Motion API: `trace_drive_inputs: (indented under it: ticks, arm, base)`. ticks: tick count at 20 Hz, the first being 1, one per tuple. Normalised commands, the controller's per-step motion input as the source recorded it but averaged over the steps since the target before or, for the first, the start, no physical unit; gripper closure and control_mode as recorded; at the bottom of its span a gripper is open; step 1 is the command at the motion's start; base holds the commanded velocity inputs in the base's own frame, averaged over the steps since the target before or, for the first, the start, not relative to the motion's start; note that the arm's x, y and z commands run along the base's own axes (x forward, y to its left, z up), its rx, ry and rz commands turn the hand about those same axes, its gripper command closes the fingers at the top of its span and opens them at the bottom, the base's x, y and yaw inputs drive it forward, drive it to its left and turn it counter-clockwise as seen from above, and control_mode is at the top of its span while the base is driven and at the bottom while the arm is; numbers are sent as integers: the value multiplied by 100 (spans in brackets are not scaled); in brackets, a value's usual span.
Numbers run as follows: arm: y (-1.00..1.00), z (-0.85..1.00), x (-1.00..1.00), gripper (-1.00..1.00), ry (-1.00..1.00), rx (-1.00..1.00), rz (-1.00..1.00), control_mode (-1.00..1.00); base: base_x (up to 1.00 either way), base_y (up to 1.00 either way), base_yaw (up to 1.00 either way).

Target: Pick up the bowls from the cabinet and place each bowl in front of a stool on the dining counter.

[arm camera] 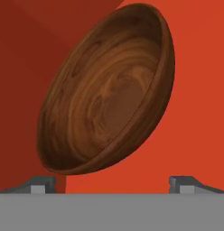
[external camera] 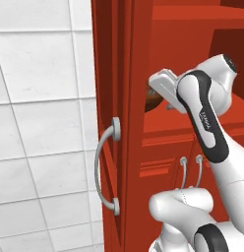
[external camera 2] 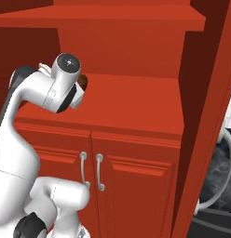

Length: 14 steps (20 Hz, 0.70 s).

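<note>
- Bowl [arm camera: 107, 92]: one brown wooden bowl with clear grain rings lies on the red shelf [external camera 2: 131, 104] inside the open cabinet [external camera: 119, 74], close to the left inner wall. In the hand view it fills the middle of the picture, with its hollow side turned to the camera.
- Hand [arm camera: 112, 184]: it is released, with the two fingertips [arm camera: 39, 184] standing wide apart at the bottom of the hand view. Nothing is between them, and the bowl is just beyond them, not yet touched as far as I can tell.
- Handling, as I judge it: the bowl looks stiff and rather light, not fragile. The glossy surface could be slippery, and the round underside gives no flat place for the fingers.
- Where to take hold, in my opinion: on the rim, with one finger inside the hollow and one outside on the wall. The rim nearest to the hand seems the best place, because the full width of the bowl looks wider than the open fingers.
- Edges and room: the left wall of the cabinet is very near to the bowl, so there is little room on that side. The shelf is free to the right.
- Above the bowl there is an upper shelf [external camera 2: 112, 18], so a lift should stay low. The open door [external camera: 106, 147] with its silver handle [external camera: 105, 165] stands at the left, and the arm must avoid it when it comes out.
</note>
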Motion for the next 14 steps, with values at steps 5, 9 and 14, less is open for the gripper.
trace_drive_inputs:
  ticks: [5, 9, 14]
  arm:
    - [3, -3, 33, -100, 0, 0, 0, -100]
    - [0, 0, 20, -100, 3, 2, 0, -100]
    - [0, -11, 0, -100, 4, 1, 0, -100]
  base:
    - [0, 0, 0]
    - [0, 0, 0]
    - [0, 0, 0]
